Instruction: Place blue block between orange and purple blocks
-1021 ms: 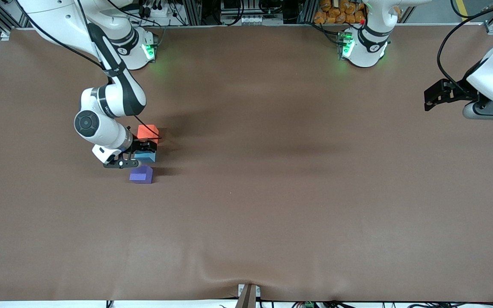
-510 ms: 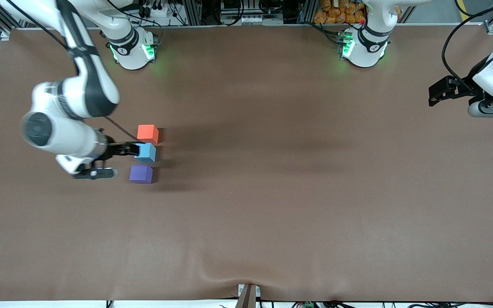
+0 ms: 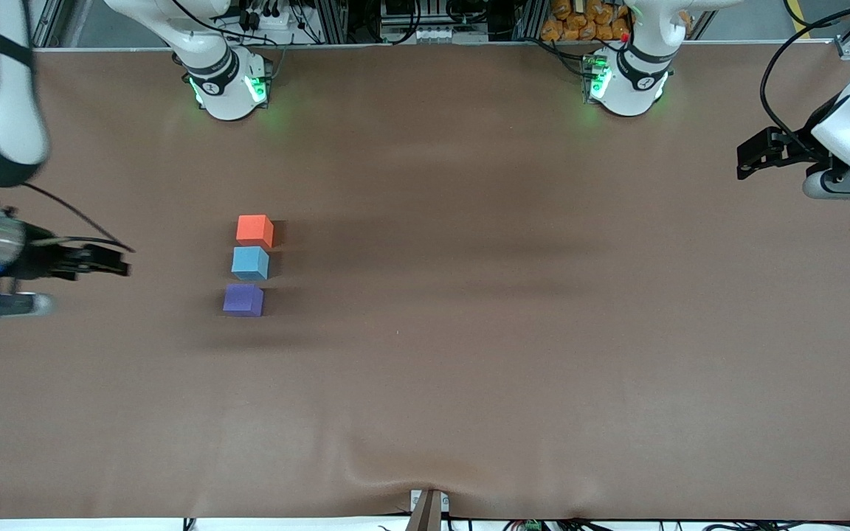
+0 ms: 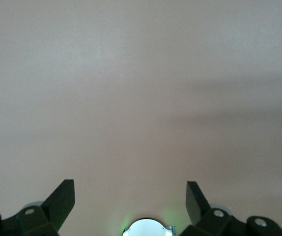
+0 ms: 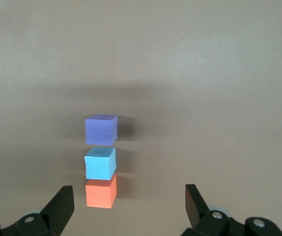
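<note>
Looks like your placing is basically done; the blue block sits on the counter in a line with the orange block and the purple block, orange farthest from the front camera, purple nearest, blue in the gap; in the right wrist view all three stand ahead of the pincer, small gaps between them as far as I can tell, blue maybe a touch closer to orange than to purple. Your right pincer is well clear of the row, out over the counter toward the right arm's end, jaws spread wide with nothing in them; the blocks are well apart from its fingertips. So the step in hand, I'd say, is just the retreat; stay high and level so nothing sweeps across the row; don't bother nudging blue to even the gaps, you'd risk knocking a neighbour. Left pincer waits over the counter at the left arm's end, also wide open and empty, only bare counter under it; leave it parked.
</note>
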{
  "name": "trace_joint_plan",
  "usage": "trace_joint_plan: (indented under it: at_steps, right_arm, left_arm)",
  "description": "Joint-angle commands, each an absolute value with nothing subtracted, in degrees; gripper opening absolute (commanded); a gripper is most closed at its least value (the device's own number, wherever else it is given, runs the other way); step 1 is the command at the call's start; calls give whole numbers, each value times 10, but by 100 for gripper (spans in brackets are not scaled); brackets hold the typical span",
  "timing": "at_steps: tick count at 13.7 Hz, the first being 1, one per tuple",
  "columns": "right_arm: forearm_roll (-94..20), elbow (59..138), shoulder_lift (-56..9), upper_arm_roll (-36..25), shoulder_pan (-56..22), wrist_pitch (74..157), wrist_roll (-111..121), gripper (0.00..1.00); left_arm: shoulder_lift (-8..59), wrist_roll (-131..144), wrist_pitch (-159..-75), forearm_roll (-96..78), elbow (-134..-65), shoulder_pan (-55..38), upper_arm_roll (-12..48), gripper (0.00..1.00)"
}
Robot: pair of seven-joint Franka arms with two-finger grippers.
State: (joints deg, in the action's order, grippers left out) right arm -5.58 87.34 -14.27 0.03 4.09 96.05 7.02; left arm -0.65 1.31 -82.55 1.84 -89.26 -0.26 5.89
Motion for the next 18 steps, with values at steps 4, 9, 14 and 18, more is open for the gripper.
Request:
trace_joint_plan:
  at_steps: [4,9,14,18]
  right_arm:
    - [-40,803,-98,15,22,883,54,100]
    - [17,870,16,18,6,858,25,100]
    - [41,893,33,13,2,861,33,100]
    - [42,879,29,13,4,860,34,100]
  left_arm:
    - [-9,11,-810,19,-889,0,62,100]
    - [-9,11,-808,19,-889,0,62,100]
    - [-8,11,-808,20,-889,1,62,100]
    - [-8,11,-808,20,-889,1,62,100]
